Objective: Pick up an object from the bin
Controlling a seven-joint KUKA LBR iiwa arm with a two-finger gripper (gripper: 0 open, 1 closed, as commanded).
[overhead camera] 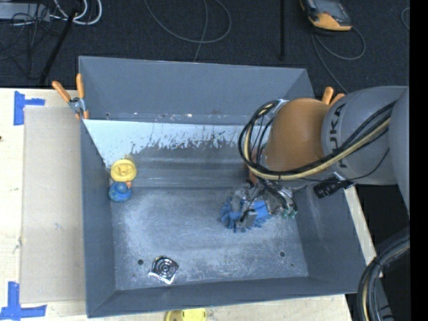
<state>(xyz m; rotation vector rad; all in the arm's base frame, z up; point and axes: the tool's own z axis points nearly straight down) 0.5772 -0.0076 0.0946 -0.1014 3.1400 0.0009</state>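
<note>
Beneath the gripper [259,204] lies a crumpled blue object [233,215].

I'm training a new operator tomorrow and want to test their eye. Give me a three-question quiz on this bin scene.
1. True or false: the gripper is over the blue ragged thing in the right half of the bin as the view shows it.
2. Which thing lies nearest the bin wall at the view's bottom? A) yellow-and-blue toy B) silvery metal piece C) blue ragged thing
3. Fill in: the yellow-and-blue toy stands by the view's ___ wall.
Key: 1 true; 2 B; 3 left.
</note>
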